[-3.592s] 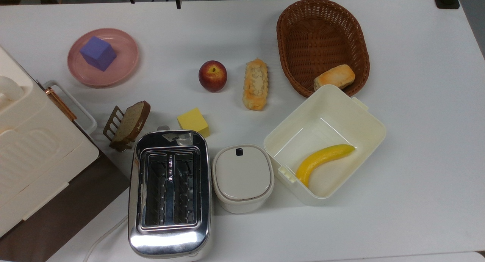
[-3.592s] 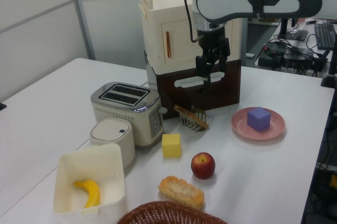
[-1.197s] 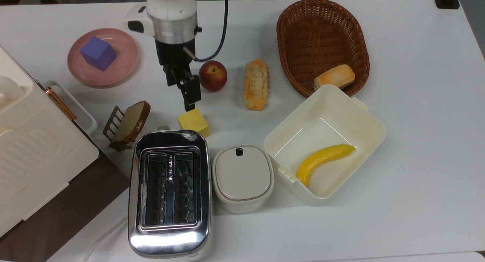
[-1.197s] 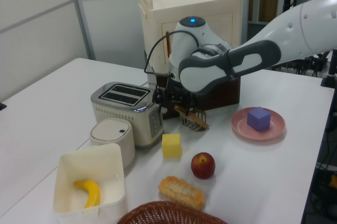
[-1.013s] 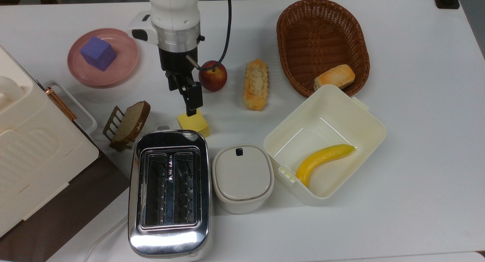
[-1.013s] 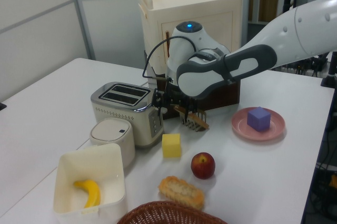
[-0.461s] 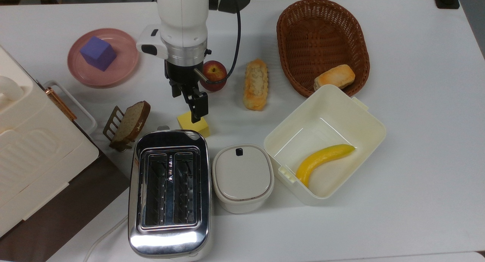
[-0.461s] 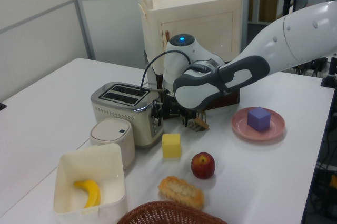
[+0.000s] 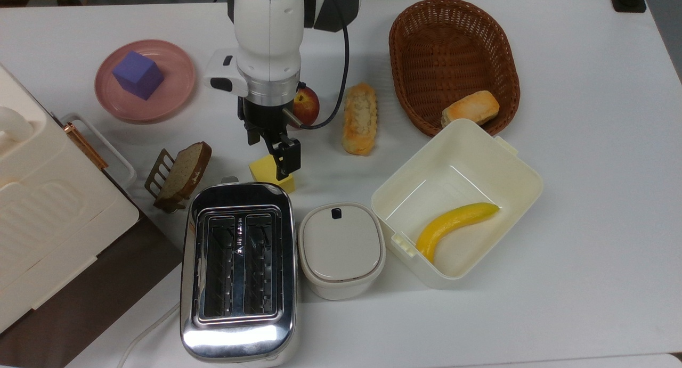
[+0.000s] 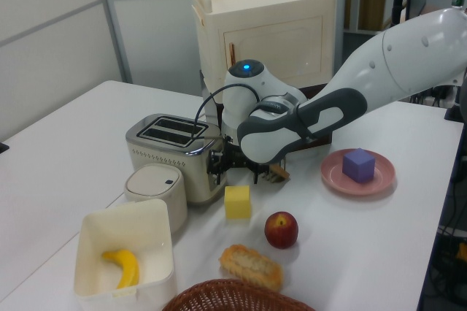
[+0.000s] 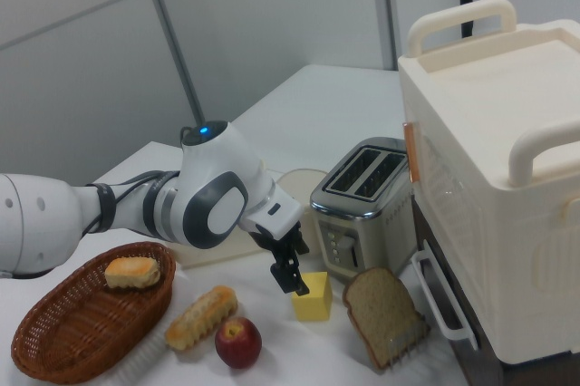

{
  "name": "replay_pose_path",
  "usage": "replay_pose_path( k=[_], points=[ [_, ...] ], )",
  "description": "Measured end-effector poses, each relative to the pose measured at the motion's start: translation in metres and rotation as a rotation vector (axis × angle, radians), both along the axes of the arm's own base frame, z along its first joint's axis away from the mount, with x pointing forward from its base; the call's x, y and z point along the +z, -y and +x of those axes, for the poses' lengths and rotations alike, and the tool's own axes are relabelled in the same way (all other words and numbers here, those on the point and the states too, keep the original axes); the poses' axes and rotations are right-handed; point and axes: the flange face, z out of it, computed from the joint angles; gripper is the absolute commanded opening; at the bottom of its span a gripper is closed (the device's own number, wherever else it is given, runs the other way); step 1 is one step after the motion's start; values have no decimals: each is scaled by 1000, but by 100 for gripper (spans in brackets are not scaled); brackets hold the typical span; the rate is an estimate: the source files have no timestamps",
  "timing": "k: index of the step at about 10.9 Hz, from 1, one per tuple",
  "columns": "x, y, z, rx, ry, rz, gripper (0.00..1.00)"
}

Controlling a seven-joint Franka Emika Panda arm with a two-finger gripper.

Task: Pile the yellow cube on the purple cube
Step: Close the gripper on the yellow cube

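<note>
The yellow cube (image 9: 268, 172) (image 10: 237, 202) (image 11: 314, 296) rests on the white table just in front of the toaster. My gripper (image 9: 268, 156) (image 10: 235, 174) (image 11: 288, 275) hangs right over it, open, with nothing between its fingers. One black finger (image 9: 288, 158) covers the cube's right edge in the top view. In the right view the fingertips are level with the cube's upper left edge. The purple cube (image 9: 137, 74) (image 10: 358, 164) sits on a pink plate (image 9: 176, 88) at the top view's upper left, well apart from the gripper.
A chrome toaster (image 9: 237, 269) stands directly beside the yellow cube, a toast rack with a bread slice (image 9: 181, 173) to the top view's left. An apple (image 9: 307, 105) and bread roll (image 9: 359, 117) lie close by. Also a lidded pot (image 9: 341, 248), a box with banana (image 9: 511, 165), a basket (image 9: 453, 64).
The arm came in from the top view's upper edge and moved down across the table. Over the last second the open gripper sank slightly, already near the yellow cube.
</note>
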Motion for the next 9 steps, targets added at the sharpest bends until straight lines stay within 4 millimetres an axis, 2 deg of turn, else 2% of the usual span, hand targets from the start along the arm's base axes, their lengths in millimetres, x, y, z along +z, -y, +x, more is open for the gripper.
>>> replay_pose_path(
  k=[4, 9],
  points=[
    [-21, -2, 8, 9, -3, -4, 100],
    [-30, -3, 11, 17, -15, -14, 100]
  ],
)
